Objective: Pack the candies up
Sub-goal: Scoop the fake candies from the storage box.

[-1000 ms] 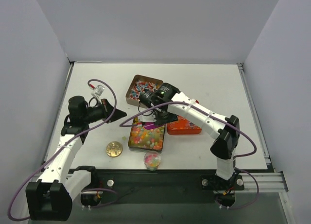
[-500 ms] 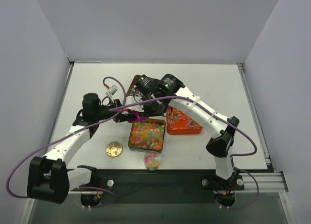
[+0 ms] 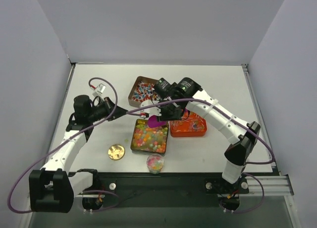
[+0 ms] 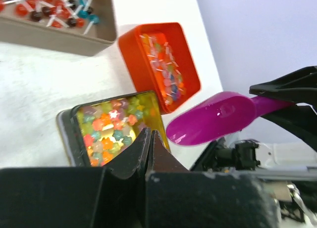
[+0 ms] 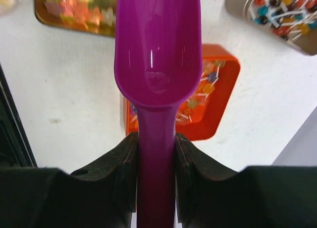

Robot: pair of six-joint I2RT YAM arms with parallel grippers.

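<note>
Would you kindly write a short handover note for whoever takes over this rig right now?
Left gripper: shut, empty, left of the square tin.
Right gripper: shut on the purple scoop, which is empty, near the square tin's far edge.
Candies: in square tin, orange tin, far tin.
Done: some in the small jar.
Left: probably more scooping into the jar, then the gold lid.

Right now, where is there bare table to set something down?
Free: the table right of the orange tin, and the far strip behind the brown tin. Crowded: the centre, around the bead tin, gold lid and jar.
</note>
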